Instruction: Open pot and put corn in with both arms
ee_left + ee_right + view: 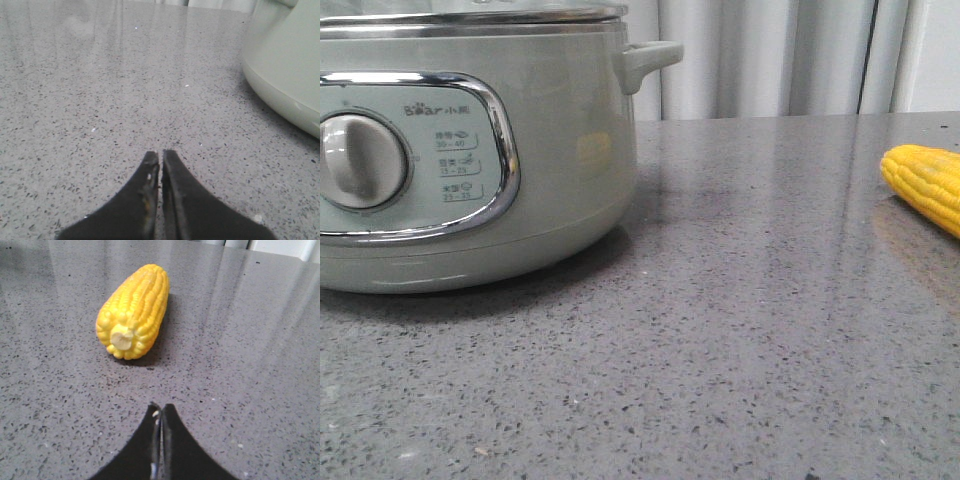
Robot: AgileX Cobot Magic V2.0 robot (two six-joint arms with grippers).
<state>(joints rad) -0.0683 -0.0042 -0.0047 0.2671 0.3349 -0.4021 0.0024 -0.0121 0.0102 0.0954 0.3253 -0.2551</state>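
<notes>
The sage-green round electric pot [470, 150] is being cropped at the left edge, the yellow kernelled corn cob [928, 185] at the right, with open grey speckled countertop [740, 330] between. The left gripper [161, 156] and right gripper [160, 409] are both being held pressed together, empty.

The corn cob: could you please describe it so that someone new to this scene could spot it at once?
On the speckled grey stone table, look right of the large sage-green electric pot with its silver-grey dial. The bright yellow corn cob lies there on its side, apart from the pot. It is the only vivid yellow, kernel-ridged thing in sight.

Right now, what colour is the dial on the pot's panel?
Silver-grey, on the pale sage-green pot; the dial shows best in the front view.
</notes>
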